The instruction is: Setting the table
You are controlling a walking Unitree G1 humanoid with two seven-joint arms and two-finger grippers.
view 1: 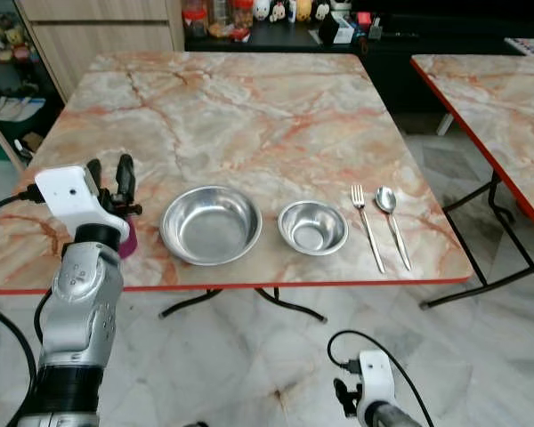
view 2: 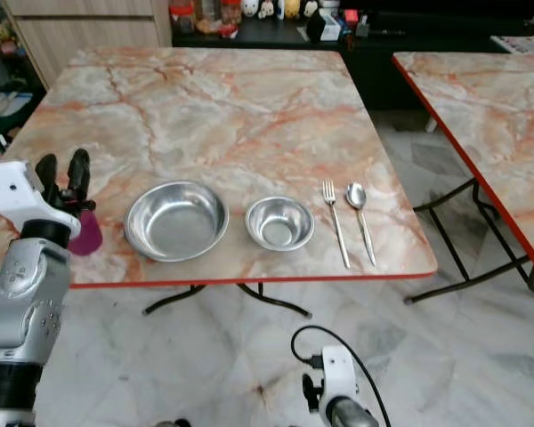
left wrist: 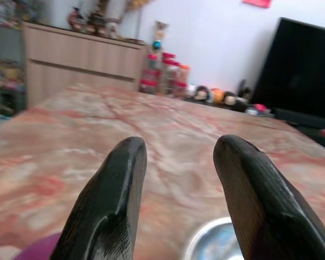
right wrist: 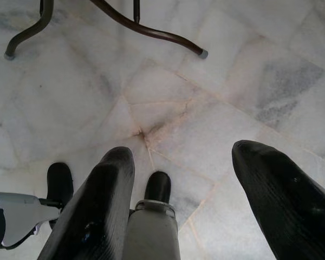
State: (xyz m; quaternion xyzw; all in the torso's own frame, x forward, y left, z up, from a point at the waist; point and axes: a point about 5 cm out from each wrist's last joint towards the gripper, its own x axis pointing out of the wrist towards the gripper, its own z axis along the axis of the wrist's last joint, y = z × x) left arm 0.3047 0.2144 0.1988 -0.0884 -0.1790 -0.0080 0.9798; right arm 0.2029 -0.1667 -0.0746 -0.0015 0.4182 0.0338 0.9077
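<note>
A large steel bowl [view 1: 211,224] and a smaller steel bowl [view 1: 312,227] were observed upright and empty, side by side near the table's front edge, just apart. A fork [view 1: 367,226] and a spoon [view 1: 392,222] were laid parallel to the right of the small bowl, heads pointing away from the robot. A purple cup [view 2: 86,233] was noted left of the large bowl, partly hidden.

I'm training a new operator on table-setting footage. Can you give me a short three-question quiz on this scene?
1. True or false: the fork lies between the small bowl and the spoon.
2. What colour is the object beside the left gripper?
3. Which bowl is nearer the left gripper: A) large bowl, B) small bowl?

Key: 1 true; 2 purple, the purple cup; 3 A.
</note>
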